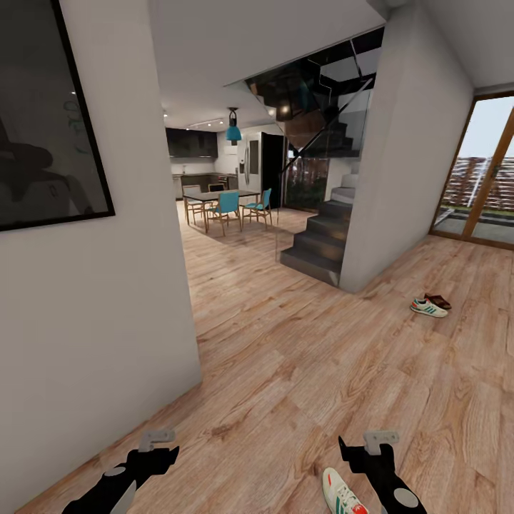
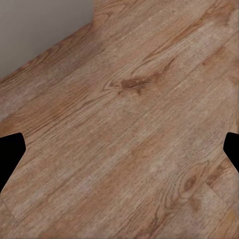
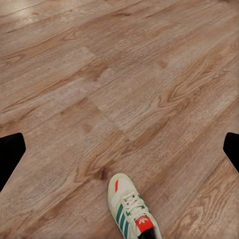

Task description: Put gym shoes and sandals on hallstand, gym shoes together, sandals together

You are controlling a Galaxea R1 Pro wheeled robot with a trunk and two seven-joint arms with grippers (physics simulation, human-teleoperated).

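Nearest, the right gripper is hanging jaws apart and empty just beside one gym shoe lying on the corridor floor; the left gripper is likewise hovering spread over bare planks (nothing between its fingers). Farther off, a second gym shoe is lying against a brown sandal. Judged step: first pickup not yet begun; the next move calls for lowering the right gripper over the near shoe.
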